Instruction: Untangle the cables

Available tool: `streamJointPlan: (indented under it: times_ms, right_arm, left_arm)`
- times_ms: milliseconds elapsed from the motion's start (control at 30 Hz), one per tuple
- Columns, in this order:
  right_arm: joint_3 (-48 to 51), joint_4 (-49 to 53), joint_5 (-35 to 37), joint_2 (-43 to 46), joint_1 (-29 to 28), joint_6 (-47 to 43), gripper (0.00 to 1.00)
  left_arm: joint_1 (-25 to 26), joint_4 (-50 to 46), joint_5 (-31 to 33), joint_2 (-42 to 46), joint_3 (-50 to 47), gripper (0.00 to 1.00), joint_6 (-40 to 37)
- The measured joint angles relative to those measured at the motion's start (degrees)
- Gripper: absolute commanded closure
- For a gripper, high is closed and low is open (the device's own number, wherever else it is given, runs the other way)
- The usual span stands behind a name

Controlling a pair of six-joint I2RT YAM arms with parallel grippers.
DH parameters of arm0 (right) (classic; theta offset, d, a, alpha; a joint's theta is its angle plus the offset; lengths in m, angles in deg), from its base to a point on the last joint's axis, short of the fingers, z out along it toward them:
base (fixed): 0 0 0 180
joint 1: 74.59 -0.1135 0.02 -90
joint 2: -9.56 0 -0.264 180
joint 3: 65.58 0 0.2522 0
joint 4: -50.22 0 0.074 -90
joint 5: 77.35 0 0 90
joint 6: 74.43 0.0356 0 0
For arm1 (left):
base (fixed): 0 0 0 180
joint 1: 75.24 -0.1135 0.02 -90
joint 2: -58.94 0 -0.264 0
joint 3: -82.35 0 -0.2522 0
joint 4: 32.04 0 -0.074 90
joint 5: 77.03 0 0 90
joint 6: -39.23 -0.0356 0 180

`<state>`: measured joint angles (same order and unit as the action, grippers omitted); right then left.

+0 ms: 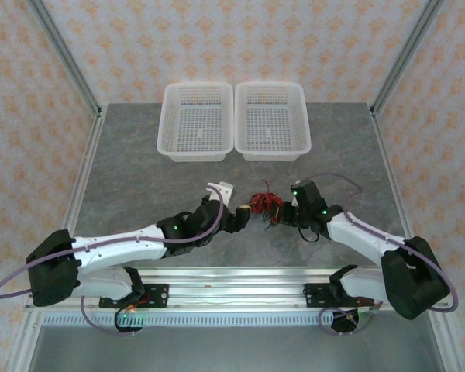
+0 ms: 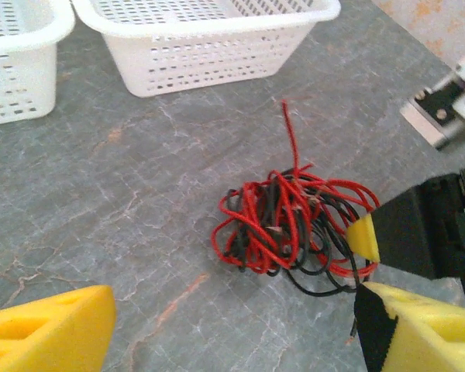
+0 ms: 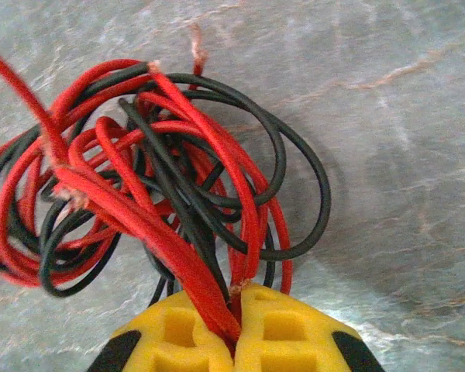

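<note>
Cables [image 3: 163, 178], red and black, lie in one tangled clump on the grey bench [image 1: 139, 178], between the two sets of fingers. The right fingers [image 3: 252, 310] are closed tight on the edge of the clump nearest them. In the right wrist view, a thick red strand and a thinner red one run down into the seam where the yellow fingers meet, and black loops fan out just beyond the tips. In the left wrist view, one yellow tip of the right fingers [image 2: 364, 236] touches the side of the clump [image 2: 291, 225]. The left fingers [image 2: 46, 329] stand wide apart and hold nothing. The clump lies on the bench a little ahead of them, nearer their right-hand finger than their left-hand one. One red end pokes out of the tangle, pointing away from the left fingers. From above, the clump [image 1: 265, 207] sits just ahead of both sets of fingertips. Two white baskets [image 1: 198, 157] stand side by side, well beyond both sets of fingers.
</note>
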<state>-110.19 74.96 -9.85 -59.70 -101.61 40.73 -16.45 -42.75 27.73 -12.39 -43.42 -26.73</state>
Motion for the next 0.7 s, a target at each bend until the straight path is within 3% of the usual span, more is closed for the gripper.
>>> streamJointPlan:
  times_ms: [233, 433, 700]
  right_arm:
    - [-4.5, 5.8, -6.8, -1.8, 0.0, -2.3, 1.0]
    - [-5.6, 8.1, -10.5, -3.8, 0.0, -3.0, 1.0]
    - [-5.9, 9.2, -12.0, -4.5, 0.0, -3.4, 1.0]
  left_arm:
    - [0.1, 0.6, -5.6, -6.5, 1.0, 0.15, -5.0]
    - [0.1, 0.6, -5.3, -15.3, 3.9, 0.16, -7.8]
    - [-5.3, 3.8, -7.6, -21.4, 4.4, 0.3, -9.2]
